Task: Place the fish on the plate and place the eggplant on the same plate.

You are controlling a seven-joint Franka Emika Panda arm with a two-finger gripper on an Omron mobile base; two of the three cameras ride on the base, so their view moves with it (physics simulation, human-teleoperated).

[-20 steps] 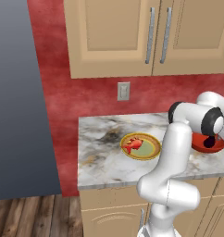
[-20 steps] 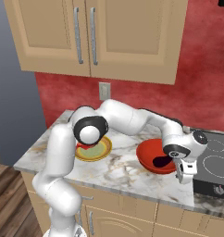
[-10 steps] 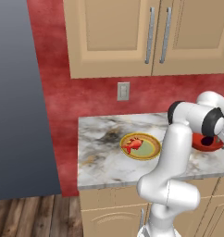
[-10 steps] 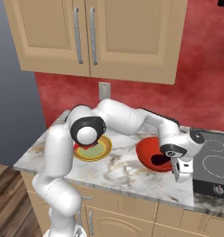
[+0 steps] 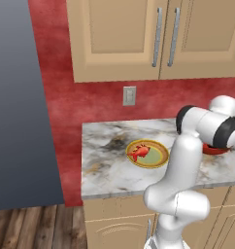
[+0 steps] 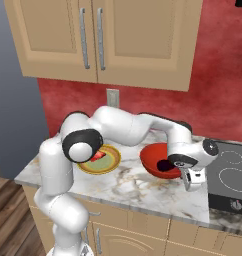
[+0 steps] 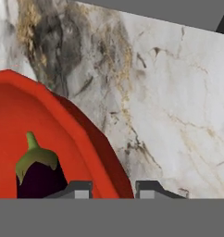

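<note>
**Q.** One item of the two is in place; where do the rest stand?

**A.** The fish lies on the plate, toward its left side. The eggplant sits in the red bowl, well apart from the plate on the marble counter. The gripper is down at the bowl's near edge, its fingers drawn close together.

**Q.** Do they pinch the eggplant?

**A.** That cannot be told. In the hand view the eggplant's body meets the left fingertip, while the bowl's sloping wall fills the gap between the two tips. The contact itself falls below the frame's edge, so the hold may be on the vegetable, on the wall, or on both.

**Q.** What could go wrong from here?

**A.** Three faults, judged from this pose.
- If the wall is caught, a lift drags or tips the bowl, which stands just beside the cooktop.
- If the glossy, rounded eggplant is nipped off-centre near one end, it may pivot or squirt out partway to the plate.
- A release too near the plate's left side would set the eggplant down on the fish, or knock the fish over the shallow rim.

**Q.** What does a safe lift show?

**A.** The bowl staying flat while the eggplant rises clear of its rim.
</note>
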